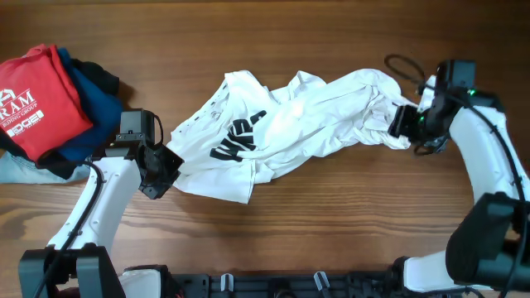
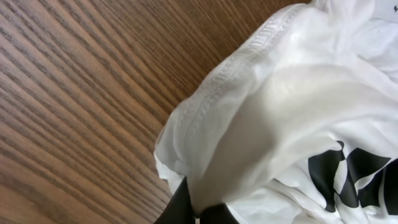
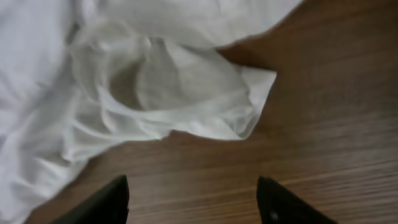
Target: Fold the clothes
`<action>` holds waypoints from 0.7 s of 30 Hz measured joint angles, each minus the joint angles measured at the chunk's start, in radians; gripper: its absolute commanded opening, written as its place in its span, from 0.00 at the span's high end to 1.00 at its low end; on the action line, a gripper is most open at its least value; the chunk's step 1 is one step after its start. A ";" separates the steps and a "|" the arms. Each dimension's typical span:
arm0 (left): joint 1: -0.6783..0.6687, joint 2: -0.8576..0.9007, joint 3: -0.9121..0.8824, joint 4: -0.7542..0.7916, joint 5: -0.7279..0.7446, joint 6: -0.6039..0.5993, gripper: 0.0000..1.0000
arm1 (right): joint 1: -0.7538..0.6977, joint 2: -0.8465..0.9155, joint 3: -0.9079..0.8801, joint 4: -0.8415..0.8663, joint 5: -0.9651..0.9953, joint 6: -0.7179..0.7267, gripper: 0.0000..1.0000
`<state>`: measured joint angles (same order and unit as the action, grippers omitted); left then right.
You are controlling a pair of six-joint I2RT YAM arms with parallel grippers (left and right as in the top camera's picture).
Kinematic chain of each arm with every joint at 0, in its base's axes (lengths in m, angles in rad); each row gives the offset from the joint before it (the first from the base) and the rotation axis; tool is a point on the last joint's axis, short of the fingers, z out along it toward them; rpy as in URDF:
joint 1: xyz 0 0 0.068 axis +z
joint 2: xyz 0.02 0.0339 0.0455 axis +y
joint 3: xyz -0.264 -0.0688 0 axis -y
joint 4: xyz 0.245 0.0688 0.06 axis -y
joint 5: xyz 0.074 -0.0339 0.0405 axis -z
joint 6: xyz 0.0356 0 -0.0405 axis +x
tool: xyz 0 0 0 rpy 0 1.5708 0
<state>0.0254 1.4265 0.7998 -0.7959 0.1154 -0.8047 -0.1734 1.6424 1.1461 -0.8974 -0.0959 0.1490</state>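
The white T-shirt point(image 1: 281, 124) with a black print lies crumpled across the middle of the wooden table. My left gripper point(image 1: 163, 170) is at its left lower edge. In the left wrist view my left gripper point(image 2: 198, 213) is shut on a fold of the white T-shirt point(image 2: 280, 118) near a stitched hem. My right gripper point(image 1: 403, 122) is at the shirt's right end. In the right wrist view my right gripper point(image 3: 193, 196) is open over bare wood, with the T-shirt's sleeve point(image 3: 174, 93) just ahead of the fingers.
A folded red shirt with white lettering point(image 1: 37, 103) lies on blue point(image 1: 95, 99) and black garments at the far left. A black cable point(image 1: 406, 66) loops near the right arm. Bare wood lies along the front edge.
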 measured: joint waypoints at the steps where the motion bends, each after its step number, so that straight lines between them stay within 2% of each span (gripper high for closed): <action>1: 0.000 0.000 0.000 -0.002 0.000 0.000 0.96 | 0.000 0.001 -0.048 0.072 -0.001 -0.001 0.35; 4: 0.000 0.000 0.000 0.000 0.000 0.000 0.96 | 0.000 0.007 -0.225 0.337 -0.010 -0.003 0.35; 5: 0.000 0.000 0.000 -0.002 0.000 0.000 0.96 | 0.000 0.008 -0.267 0.428 -0.027 -0.002 0.42; 6: 0.000 0.000 0.000 -0.002 0.000 0.000 0.96 | 0.000 0.008 -0.286 0.478 -0.045 -0.001 0.63; 8: 0.000 0.000 0.000 -0.001 0.000 0.000 0.96 | 0.000 0.008 -0.302 0.546 -0.094 0.005 0.96; 11: 0.000 0.000 0.000 -0.001 0.000 0.000 0.96 | 0.000 0.008 -0.300 0.508 -0.171 0.008 0.96; 12: 0.000 0.000 0.000 -0.001 0.000 0.000 0.96 | 0.000 0.008 -0.296 0.443 -0.198 0.008 0.96; 14: 0.000 0.000 0.000 0.003 0.000 0.000 0.96 | 0.000 -0.002 -0.246 0.191 -0.256 0.007 0.96; 16: 0.000 0.000 -0.002 0.022 -0.001 0.000 0.96 | -0.001 -0.027 -0.063 -0.013 -0.260 -0.001 0.96; 20: 0.003 -0.028 -0.002 0.034 -0.015 0.000 0.96 | -0.062 -0.066 0.289 -0.140 -0.155 0.021 0.96; 21: 0.018 -0.057 -0.002 0.034 -0.040 0.000 0.96 | -0.124 -0.097 0.360 -0.185 -0.088 0.034 0.96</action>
<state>0.0429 1.3697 0.7979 -0.7624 0.0753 -0.8043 -0.2977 1.5452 1.5066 -1.0821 -0.1841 0.1829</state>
